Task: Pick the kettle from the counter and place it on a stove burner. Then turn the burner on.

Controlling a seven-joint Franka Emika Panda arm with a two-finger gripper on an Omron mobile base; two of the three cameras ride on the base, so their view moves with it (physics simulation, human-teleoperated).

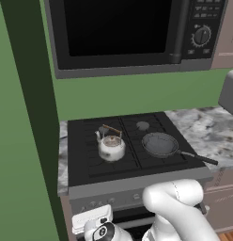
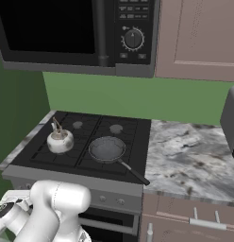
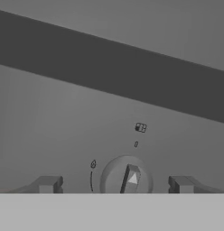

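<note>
The kettle [image 1: 112,147] [image 2: 60,140] stands upright on the front left grate of the black stove [image 1: 90,164], and the stove burner under it is hidden. The marbled counter [image 1: 207,132] [image 2: 185,156] lies to the right of the stove. My arm reaches down low in front of the stove's grey control panel. In the hand view my gripper [image 3: 114,184] is open, its two dark fingertips [image 3: 50,184] standing wide on either side of a round grey knob [image 3: 127,178] with a raised pointer. The fingers are apart from the knob.
A dark frying pan [image 1: 159,144] [image 2: 107,148] sits on the front right grate, its handle pointing out over the counter. Two small grey burner caps [image 1: 143,125] show at the back. A microwave [image 1: 118,33] hangs above the stove. A grey toaster [image 2: 230,120] stands at the far right.
</note>
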